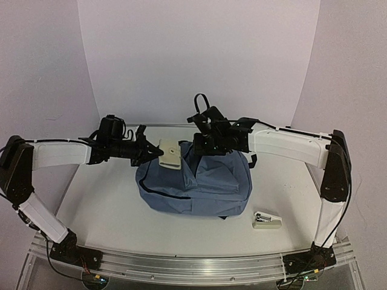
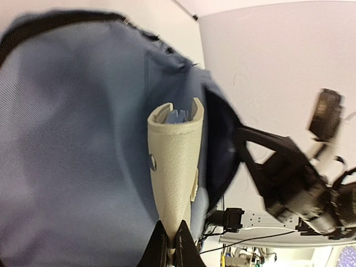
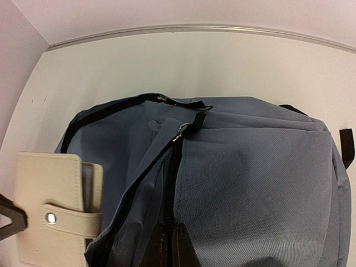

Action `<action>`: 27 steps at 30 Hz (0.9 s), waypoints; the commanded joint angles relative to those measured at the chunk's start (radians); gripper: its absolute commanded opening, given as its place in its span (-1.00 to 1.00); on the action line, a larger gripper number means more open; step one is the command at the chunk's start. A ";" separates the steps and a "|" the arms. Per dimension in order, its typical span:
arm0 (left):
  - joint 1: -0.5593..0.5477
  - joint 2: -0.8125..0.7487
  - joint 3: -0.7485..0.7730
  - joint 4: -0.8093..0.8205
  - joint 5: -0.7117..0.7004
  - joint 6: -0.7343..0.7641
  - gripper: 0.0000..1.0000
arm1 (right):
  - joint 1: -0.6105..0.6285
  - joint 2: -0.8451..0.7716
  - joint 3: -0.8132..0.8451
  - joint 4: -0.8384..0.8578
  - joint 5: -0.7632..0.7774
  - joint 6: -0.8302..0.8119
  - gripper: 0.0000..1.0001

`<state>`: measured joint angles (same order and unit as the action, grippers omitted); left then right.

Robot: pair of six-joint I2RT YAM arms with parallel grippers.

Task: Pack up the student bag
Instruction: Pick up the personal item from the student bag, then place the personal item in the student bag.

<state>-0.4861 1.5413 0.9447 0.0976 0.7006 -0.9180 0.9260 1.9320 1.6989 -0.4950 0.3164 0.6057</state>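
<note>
- Left gripper (image 2: pixel 173 248): jaws clenched on a flat cream wallet (image 2: pixel 177 167) of grained leather.
- Right gripper (image 3: pixel 169 247): jaws pinching the soft slate-blue student bag (image 3: pixel 250 183) at its zip edge.

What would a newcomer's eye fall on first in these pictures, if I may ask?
The blue backpack lying mid-table, its zip open. The left fingers pinch a cream snap-strap case at its left edge, while the right fingers grip the fabric by the opening.
</note>
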 commanded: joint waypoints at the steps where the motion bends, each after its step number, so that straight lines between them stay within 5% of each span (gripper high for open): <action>1: -0.016 -0.139 0.047 -0.078 -0.065 -0.008 -1.00 | 0.003 -0.090 0.007 0.053 0.027 -0.008 -1.00; 27: -0.143 0.157 0.287 -0.228 -0.070 0.109 -1.00 | 0.004 -0.127 -0.010 0.053 0.032 0.001 -1.00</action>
<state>-0.6106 1.6594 1.1631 -0.0730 0.6450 -0.8623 0.9260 1.8900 1.6726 -0.4997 0.3161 0.6060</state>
